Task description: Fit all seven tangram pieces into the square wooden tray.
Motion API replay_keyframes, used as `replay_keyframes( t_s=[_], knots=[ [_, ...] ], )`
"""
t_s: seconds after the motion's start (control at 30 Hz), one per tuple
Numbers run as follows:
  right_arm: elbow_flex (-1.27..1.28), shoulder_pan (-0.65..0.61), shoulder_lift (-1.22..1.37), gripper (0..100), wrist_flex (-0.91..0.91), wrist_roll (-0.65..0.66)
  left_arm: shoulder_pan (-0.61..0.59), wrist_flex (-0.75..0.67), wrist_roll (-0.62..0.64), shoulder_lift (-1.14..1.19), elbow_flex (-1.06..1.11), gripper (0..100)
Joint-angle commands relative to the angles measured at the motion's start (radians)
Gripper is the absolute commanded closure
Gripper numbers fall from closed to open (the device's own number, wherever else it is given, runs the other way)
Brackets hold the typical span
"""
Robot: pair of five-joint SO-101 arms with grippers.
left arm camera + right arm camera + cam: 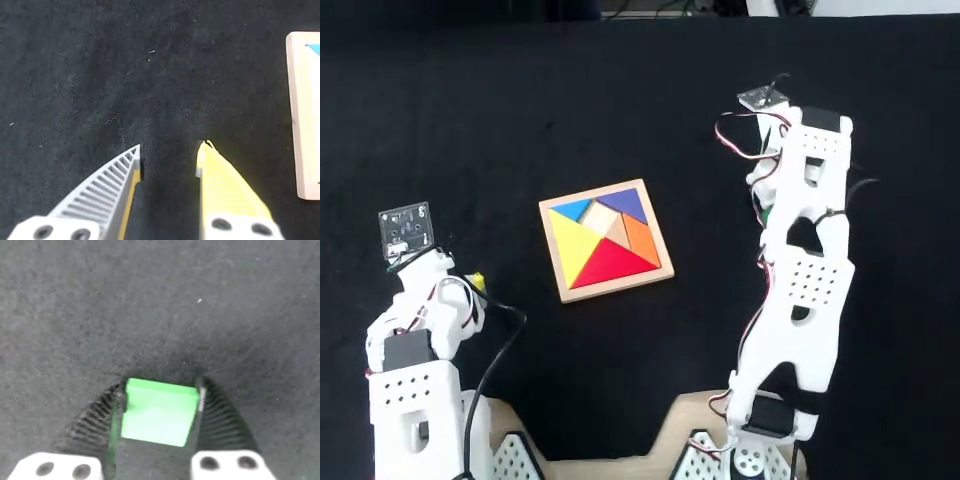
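The square wooden tray (619, 288) lies mid-table with blue, violet, yellow, red and orange pieces in it and a pale patch (603, 222) at its centre. In the right wrist view a green square piece (159, 412) sits between the fingers of my right gripper (160, 387), which is shut on it over the black cloth. That arm stretches along the table's right side, well right of the tray. My left gripper (170, 147) is open and holds nothing, left of the tray; the tray's edge (299, 115) shows beside it. Its yellow finger (475, 281) peeks out in the high view.
Black cloth (500, 120) covers the table. A black cable (495, 350) runs along the left arm. The arms' white bases (415, 420) stand at the near edge, with a bare wooden strip (690, 405) between them.
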Motion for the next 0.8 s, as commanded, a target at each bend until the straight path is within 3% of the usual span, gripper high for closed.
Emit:
replay_keyframes(
  t_s=[0.0,0.2,0.4,0.53,0.77],
  knots=[
    [-0.028,-0.005,0.005,98.5,0.014,0.0,-0.002,-0.023,-0.008,-0.005,-0.004,81],
    [-0.059,-0.02,-0.016,98.8,0.035,-0.002,-0.002,-0.023,-0.006,-0.005,-0.002,81],
    [-0.24,-0.107,-0.107,98.7,0.233,0.0,-0.002,-0.023,-0.005,-0.005,-0.002,81],
    [-0.295,-0.204,-0.179,98.7,0.249,0.002,-0.002,-0.023,-0.005,-0.006,-0.002,81],
    [-0.234,-0.486,-0.232,98.7,0.249,0.015,-0.015,-0.077,-0.014,-0.008,0.058,81]
  ],
)
